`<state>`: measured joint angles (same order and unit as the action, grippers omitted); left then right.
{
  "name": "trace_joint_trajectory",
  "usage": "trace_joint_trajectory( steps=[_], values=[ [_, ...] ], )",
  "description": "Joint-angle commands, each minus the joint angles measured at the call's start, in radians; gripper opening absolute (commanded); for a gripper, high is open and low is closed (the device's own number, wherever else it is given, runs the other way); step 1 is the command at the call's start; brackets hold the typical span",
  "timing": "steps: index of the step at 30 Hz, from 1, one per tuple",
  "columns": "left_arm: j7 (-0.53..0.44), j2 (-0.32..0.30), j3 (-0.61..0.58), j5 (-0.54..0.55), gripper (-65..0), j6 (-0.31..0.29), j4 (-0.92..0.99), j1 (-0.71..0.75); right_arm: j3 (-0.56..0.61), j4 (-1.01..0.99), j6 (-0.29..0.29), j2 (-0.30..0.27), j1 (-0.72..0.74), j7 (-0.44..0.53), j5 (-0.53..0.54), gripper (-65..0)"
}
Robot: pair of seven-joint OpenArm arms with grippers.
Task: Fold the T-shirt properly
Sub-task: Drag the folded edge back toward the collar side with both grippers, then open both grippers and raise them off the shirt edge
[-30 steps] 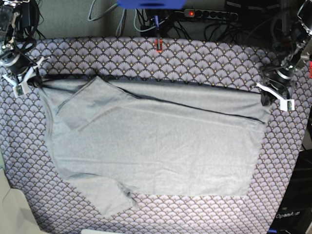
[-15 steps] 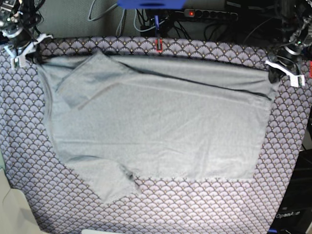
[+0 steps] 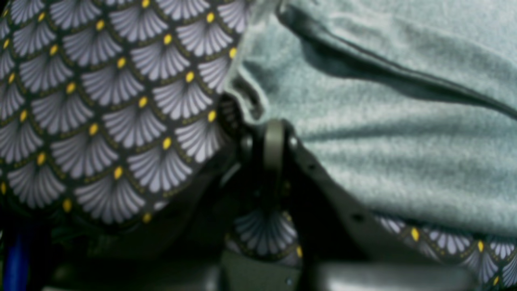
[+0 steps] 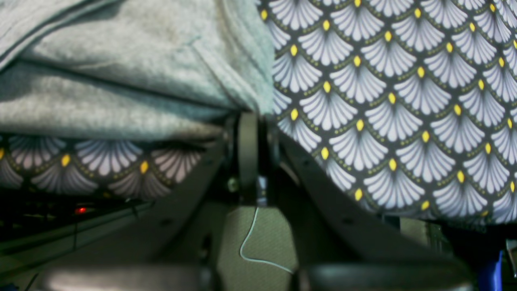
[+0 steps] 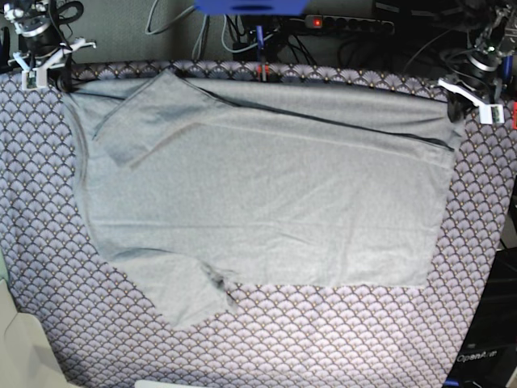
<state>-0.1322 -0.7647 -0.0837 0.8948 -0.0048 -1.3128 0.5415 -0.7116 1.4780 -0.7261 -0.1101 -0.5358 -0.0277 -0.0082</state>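
Note:
The light grey T-shirt (image 5: 266, 186) lies spread over the table, one sleeve folded in at the far left (image 5: 137, 121) and the other sticking out at the near left (image 5: 186, 299). At the far left corner, my right gripper (image 5: 50, 69) is shut on the shirt's corner. In the right wrist view its jaws (image 4: 250, 117) pinch the grey cloth (image 4: 121, 81). At the far right corner, my left gripper (image 5: 460, 95) is shut on the other corner. The left wrist view shows it (image 3: 268, 125) clamped on the fabric edge (image 3: 383, 141).
A purple-grey scallop-patterned cloth (image 5: 323, 339) covers the table. Behind the far edge are a power strip (image 5: 347, 24) with a red light, cables, a blue object (image 5: 250, 6) and a red clip (image 5: 260, 71). A pale surface (image 5: 20, 347) sits at the near left.
Both grippers have moved toward the table's far edge, dragging the shirt's far edge with them. The whole shirt has slid away from the near side.

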Motion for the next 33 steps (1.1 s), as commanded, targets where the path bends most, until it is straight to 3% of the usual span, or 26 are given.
trace_joint_trajectory(
  steps=[1, 6, 10, 12, 14, 18, 21, 26, 27, 33],
  values=[
    [0.039, -0.017, 0.006, -0.007, -65.0, 0.025, 0.006, 0.018, -0.021, 0.011, 0.028, -0.018, -0.011, 0.019, 0.001, -65.0],
    [0.039, -0.016, 0.006, -0.007, -65.0, 0.025, 0.003, 0.012, -0.021, 0.013, 0.028, -0.017, -0.010, 0.019, 0.001, -64.0],
    [0.041, -0.016, 0.006, -0.007, -65.0, 0.025, 0.000, 0.010, -0.042, 0.014, 0.028, -0.017, -0.008, 0.019, 0.001, -55.6],
    [0.039, -0.016, 0.006, -0.007, -60.3, 0.025, -0.001, 0.010, -0.052, 0.014, 0.028, -0.017, -0.008, 0.019, 0.001, -51.8],
    [0.039, -0.016, 0.006, -0.007, -51.7, 0.025, -0.001, 0.010, -0.058, 0.016, 0.028, -0.017, -0.008, 0.019, 0.001, -49.0],
    [0.038, -0.016, 0.006, -0.007, -38.5, 0.025, -0.004, 0.012, -0.107, 0.017, 0.028, -0.017, 0.021, 0.019, 0.001, -48.0],
    [0.038, -0.016, 0.006, -0.007, -34.6, 0.025, -0.004, 0.010, -0.141, 0.017, 0.028, -0.017, 0.032, 0.019, 0.001, -47.8],
    [0.038, -0.016, 0.006, -0.007, -33.4, 0.025, -0.006, 0.012, -0.148, 0.034, 0.028, -0.017, 0.027, 0.021, 0.001, -48.0],
    [0.036, -0.016, 0.008, -0.007, -33.4, 0.025, -0.006, 0.015, -0.150, 0.054, 0.028, -0.010, 0.024, 0.019, 0.003, -48.0],
    [-0.022, -0.016, 0.006, -0.007, -33.4, 0.025, -0.006, 0.042, -0.222, 0.272, 0.028, 0.155, 0.013, 0.022, 0.000, -47.7]
  ],
)
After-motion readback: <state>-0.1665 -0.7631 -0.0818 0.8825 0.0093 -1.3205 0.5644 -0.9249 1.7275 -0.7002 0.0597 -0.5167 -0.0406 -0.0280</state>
